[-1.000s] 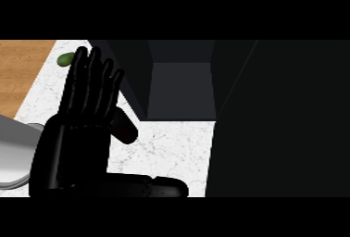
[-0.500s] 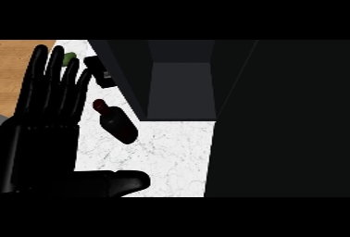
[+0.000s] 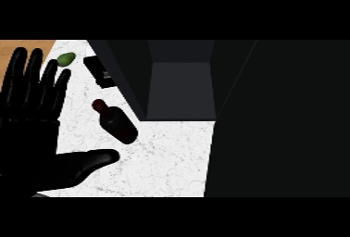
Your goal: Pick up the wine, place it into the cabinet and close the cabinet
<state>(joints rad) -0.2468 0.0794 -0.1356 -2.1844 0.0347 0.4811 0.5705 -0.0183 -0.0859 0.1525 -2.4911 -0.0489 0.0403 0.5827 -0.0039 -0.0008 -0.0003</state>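
The wine bottle [image 3: 117, 124], dark red with a narrow neck pointing up-left, lies on the white marbled counter [image 3: 164, 162]. It rests just left of the open cabinet [image 3: 181, 90], a dark box with a grey inside. My left hand [image 3: 31, 148] fills the view's left side, open with fingers straight up and thumb stretched toward the bottle. The thumb tip sits a little below the bottle and does not touch it. My right hand does not show.
A small green fruit [image 3: 66, 59] and a black box [image 3: 100, 72] lie on the counter behind the bottle. A broad dark panel [image 3: 280, 120] covers the whole right side of the view. Bare counter stretches below the cabinet.
My left hand has slid to the left, uncovering the wine bottle, the black box and the green fruit. The bottle has not moved.
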